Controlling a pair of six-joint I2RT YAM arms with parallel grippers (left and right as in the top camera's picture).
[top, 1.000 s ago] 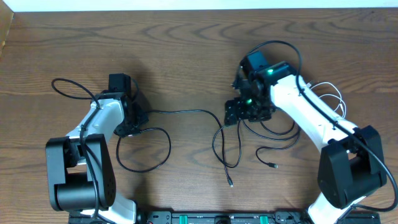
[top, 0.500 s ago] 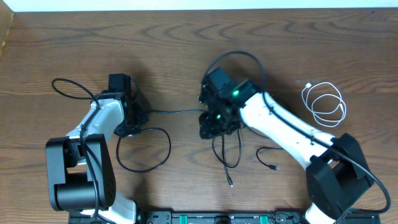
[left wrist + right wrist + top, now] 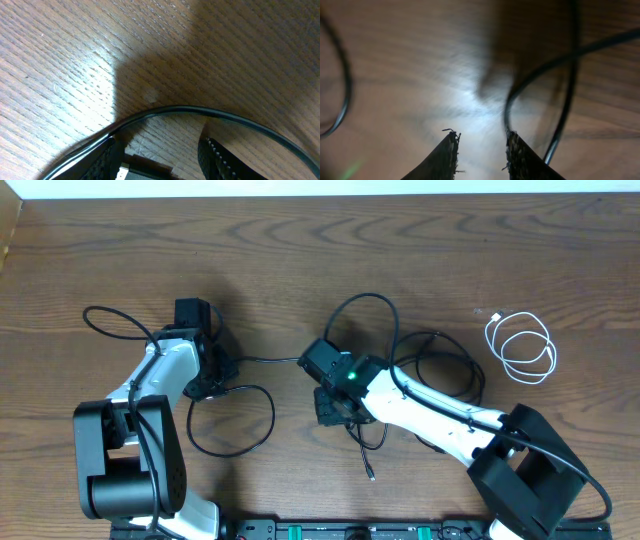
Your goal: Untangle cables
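Seen from overhead, the white cable (image 3: 520, 345) is lying coiled in loose loops at the two o'clock part of the table (image 3: 300, 260), well apart from both arms. The black cables (image 3: 272, 418) are being shown spread across the middle. One loop is lying at six o'clock from the left gripper (image 3: 212, 370). A strand is running from that gripper toward three o'clock as far as the right gripper (image 3: 335, 405). Further loops are lying under and beside the right arm (image 3: 440, 405), and a plug end (image 3: 370, 475) is pointing toward six o'clock just below the right gripper.

In the left wrist view, the left gripper is being held low over the wood with its jaws standing moderately apart. One black cable is arching across in front of the fingertips and passing along the edge of the left-hand finger. A small plug-like piece is being glimpsed between the jaws at the six o'clock edge; it is not filling the gap.

In the right wrist view, which is blurred, the right gripper is being held with a narrow gap and nothing between its tips. Black cable is curving past at two o'clock, and another arc is passing at nine o'clock, neither being touched.
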